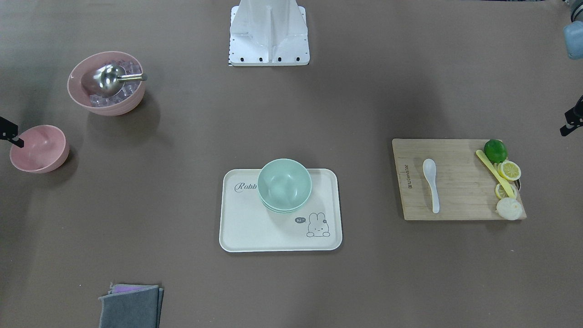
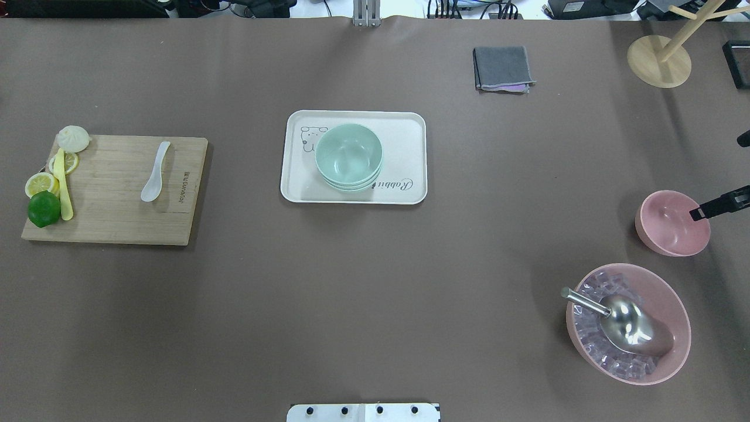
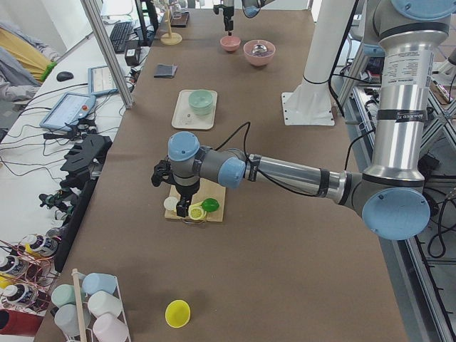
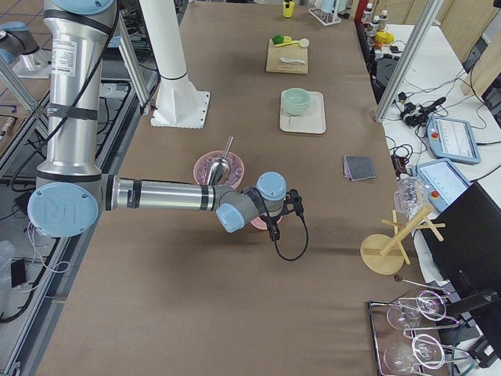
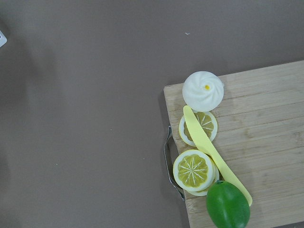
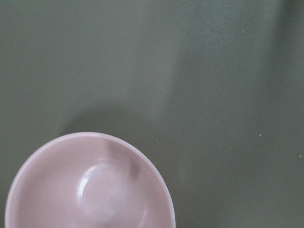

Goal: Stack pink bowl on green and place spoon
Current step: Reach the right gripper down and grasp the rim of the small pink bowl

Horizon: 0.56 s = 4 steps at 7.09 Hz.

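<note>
The small pink bowl point(image 1: 40, 148) stands empty at the table's right end and also shows in the overhead view point(image 2: 672, 223). My right gripper point(image 2: 718, 206) hangs over its outer rim. Its black fingers are open. Stacked green bowls point(image 2: 348, 155) sit on a cream tray point(image 2: 410, 129) at the centre. A white spoon point(image 2: 155, 176) lies on the wooden cutting board point(image 2: 117, 217). My left gripper point(image 1: 571, 120) hovers by the board's outer end, mostly out of frame, and it is open.
A large pink bowl point(image 2: 656, 363) holding ice cubes and a metal scoop point(image 2: 624, 325) stands near the small one. A lime point(image 1: 495, 150), lemon slices, a yellow knife and a white bun lie on the board's outer edge. A grey cloth point(image 2: 503, 67) and a wooden stand point(image 2: 659, 58) are at the far side.
</note>
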Tool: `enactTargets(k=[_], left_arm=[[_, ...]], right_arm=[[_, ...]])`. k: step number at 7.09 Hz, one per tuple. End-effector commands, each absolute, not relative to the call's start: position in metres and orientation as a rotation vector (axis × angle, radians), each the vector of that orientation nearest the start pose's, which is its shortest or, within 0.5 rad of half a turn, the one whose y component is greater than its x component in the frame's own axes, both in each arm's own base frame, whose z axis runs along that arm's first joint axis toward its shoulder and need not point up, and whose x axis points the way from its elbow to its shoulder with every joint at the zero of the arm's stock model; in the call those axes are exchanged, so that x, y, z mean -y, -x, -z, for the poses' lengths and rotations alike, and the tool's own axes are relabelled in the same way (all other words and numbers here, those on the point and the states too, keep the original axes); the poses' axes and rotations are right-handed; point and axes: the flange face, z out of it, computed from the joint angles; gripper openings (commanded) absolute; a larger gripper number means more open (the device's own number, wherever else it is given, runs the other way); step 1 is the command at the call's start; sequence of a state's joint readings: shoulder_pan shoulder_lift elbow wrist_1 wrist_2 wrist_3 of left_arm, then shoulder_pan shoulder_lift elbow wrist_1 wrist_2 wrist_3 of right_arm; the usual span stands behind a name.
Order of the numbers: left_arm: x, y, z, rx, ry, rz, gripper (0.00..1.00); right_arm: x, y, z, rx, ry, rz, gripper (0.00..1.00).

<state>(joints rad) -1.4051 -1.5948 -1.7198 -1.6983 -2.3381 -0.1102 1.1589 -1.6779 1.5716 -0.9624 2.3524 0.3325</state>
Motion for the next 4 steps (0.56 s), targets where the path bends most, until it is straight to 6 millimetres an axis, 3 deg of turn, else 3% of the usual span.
enactTargets(k=[1,2,4], left_arm=[[0.5168,-0.0213,-0.5595,-0.794,-0.177,-0.167,0.98],[0.5169,-0.0214,-0.5610,-0.793,-0.174,-0.166,0.98],[0.5176,-0.0223,-0.5625,-0.793,-0.170,-0.165,0.98]], right_arm=[[0.4560,0.1561,-0.6441,0.885,-0.114,0.243,0.55],[0.4560,0.1563,-0.6449,0.892,-0.104,0.243,0.01],[0.4554,0.1563,-0.6482,0.892,-0.094,0.239,0.00]])
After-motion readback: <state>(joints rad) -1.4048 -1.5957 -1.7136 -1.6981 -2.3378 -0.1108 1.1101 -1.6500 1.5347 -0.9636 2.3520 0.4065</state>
